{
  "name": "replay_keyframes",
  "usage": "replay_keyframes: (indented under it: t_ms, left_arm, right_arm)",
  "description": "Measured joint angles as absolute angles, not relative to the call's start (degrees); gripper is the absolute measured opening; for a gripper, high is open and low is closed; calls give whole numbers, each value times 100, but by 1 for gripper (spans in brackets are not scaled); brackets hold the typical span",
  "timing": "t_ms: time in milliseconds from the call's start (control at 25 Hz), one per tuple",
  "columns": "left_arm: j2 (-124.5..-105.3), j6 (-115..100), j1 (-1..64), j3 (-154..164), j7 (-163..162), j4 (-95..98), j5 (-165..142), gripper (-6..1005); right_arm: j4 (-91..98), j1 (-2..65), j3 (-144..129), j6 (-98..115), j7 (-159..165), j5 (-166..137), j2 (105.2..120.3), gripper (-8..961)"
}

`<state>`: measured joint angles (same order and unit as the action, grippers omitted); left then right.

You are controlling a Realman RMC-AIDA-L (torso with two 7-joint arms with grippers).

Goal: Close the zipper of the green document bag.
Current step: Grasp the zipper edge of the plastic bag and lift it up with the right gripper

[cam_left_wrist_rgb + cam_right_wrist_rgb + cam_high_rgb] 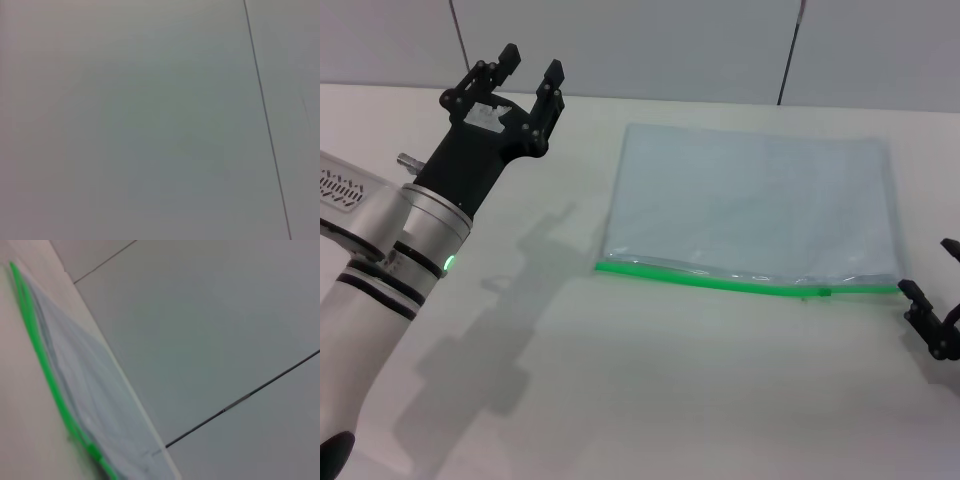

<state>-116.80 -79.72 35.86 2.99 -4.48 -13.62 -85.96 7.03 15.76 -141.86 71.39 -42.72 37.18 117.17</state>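
The green document bag [750,205] lies flat on the white table, a pale blue-grey pouch right of centre. Its bright green zipper [720,279] runs along the near long edge, with the small dark slider [823,293] close to the right end. My right gripper [932,270] sits low at the table's right edge, just past the zipper's right end, open and holding nothing. My left gripper [532,68] is raised at the far left, open and empty, well away from the bag. The right wrist view shows the bag [95,395] and zipper [45,360] stretching away.
The white table [620,400] spreads out in front of and left of the bag. A grey panelled wall [670,40] stands behind it. The left wrist view shows only that wall [150,125] with a dark seam.
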Motion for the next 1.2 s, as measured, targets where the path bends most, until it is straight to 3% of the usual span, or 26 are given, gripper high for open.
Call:
replay_keyframes:
  t_ms: [1200]
  left_arm:
    - [-11681,-7972,3586,299,-476,-1362,-8587,509]
  right_arm:
    - [1709,1746,-13842,5443,-6296,3868,11697,668]
